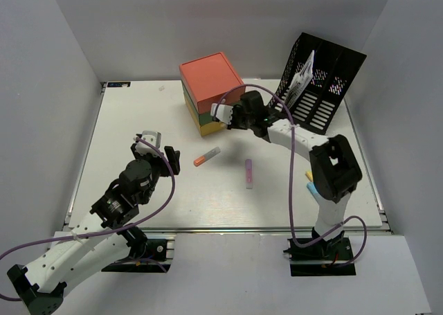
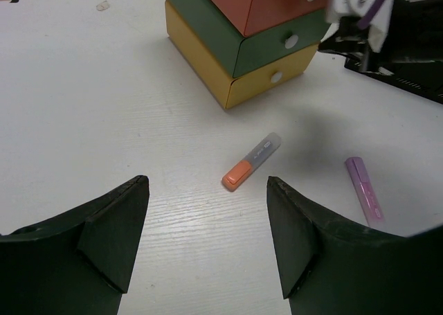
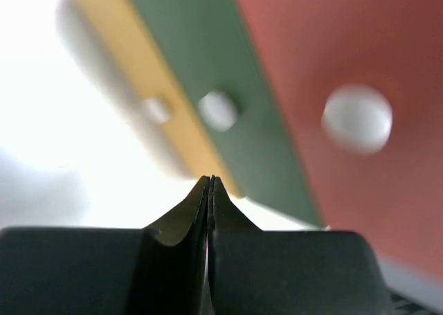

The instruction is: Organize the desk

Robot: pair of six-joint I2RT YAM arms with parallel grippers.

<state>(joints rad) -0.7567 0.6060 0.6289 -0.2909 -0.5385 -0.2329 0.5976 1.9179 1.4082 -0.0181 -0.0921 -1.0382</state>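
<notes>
Right wrist view: our right gripper (image 3: 210,182) sat shut, empty, by the red-green-yellow drawer unit (image 3: 291,59) at the far edge of the flat white desk (image 1: 138,131); left gripper (image 2: 208,183) gaped wide.

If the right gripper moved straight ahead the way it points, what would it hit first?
The right gripper, shut, aims at the drawer unit front, probably its green drawer; depth is unclear.

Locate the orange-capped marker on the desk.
Top view: the orange-capped marker lies on the desk near its centre, just in front of the drawer unit, the purple marker to its right.
</notes>
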